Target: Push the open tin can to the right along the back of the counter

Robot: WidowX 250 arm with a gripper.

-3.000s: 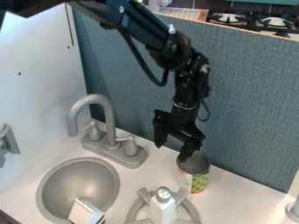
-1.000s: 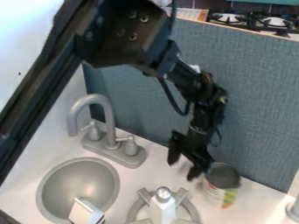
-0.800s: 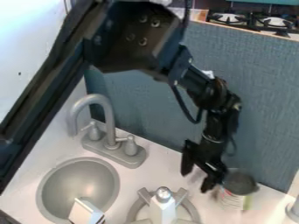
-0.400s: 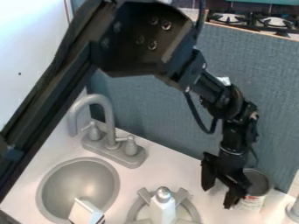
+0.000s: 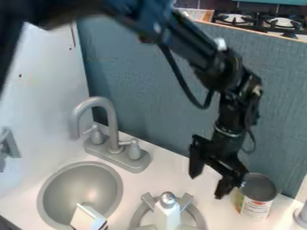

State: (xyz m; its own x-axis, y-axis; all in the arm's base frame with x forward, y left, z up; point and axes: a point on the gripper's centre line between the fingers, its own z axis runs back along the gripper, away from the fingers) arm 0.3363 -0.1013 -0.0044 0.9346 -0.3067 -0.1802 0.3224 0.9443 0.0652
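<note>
Well, we judge the work in hand to be drawing back from the can [image 5: 258, 197] we have pushed right, which stands upright on the white counter [image 5: 138, 179] near the blue-grey panel [image 5: 144, 90], beyond the sink and faucet [image 5: 102, 105]. Our black gripper [image 5: 206, 185] holds nothing; its fingers are spread apart, with one beside the can's near side, perhaps touching it, though the overlap leaves contact uncertain. From here, a grasp would call for lifting clear and centring the gap over the rim, while a nudge would need low, gentle side contact to avoid tipping.
</note>
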